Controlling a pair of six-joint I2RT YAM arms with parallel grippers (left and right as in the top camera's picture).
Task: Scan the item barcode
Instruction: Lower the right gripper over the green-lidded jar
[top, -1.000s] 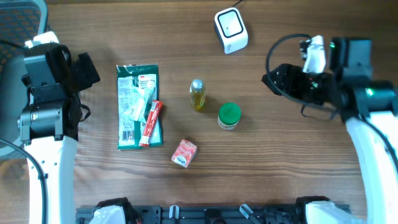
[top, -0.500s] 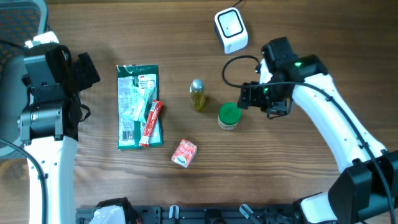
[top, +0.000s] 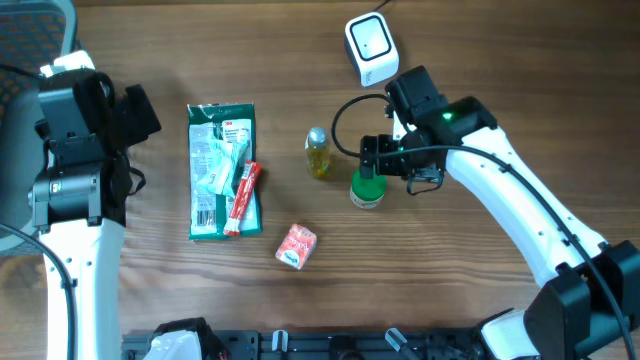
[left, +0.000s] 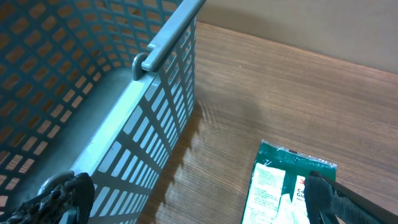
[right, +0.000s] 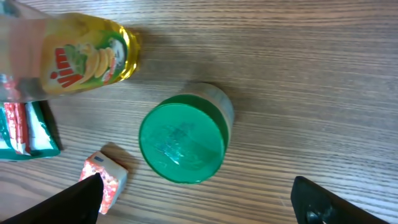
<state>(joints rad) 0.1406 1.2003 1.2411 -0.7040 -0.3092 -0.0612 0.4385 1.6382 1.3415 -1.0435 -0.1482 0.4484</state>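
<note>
Several items lie on the wooden table: a green packet (top: 222, 170) with a red tube (top: 243, 197) on it, a small yellow bottle (top: 317, 152), a green-lidded jar (top: 366, 191) and a small red box (top: 296, 246). The white scanner (top: 371, 48) stands at the back. My right gripper (top: 388, 170) hovers open right beside the jar, partly over it. In the right wrist view the jar (right: 183, 140) sits just ahead of the open right gripper (right: 202, 208), with nothing between the fingers. My left gripper (top: 135, 115) is open and empty at the far left.
A blue mesh basket (left: 93, 93) stands at the table's left edge, beside my left gripper (left: 196, 211). The green packet's corner (left: 280, 186) shows near its right finger. In the right wrist view the bottle (right: 87, 53) lies upper left and the red box (right: 102, 180) lower left.
My right arm has swung in from the right edge toward the middle, ending over the green-lidded jar, and its jaws have widened. The left arm and the items have not moved.
</note>
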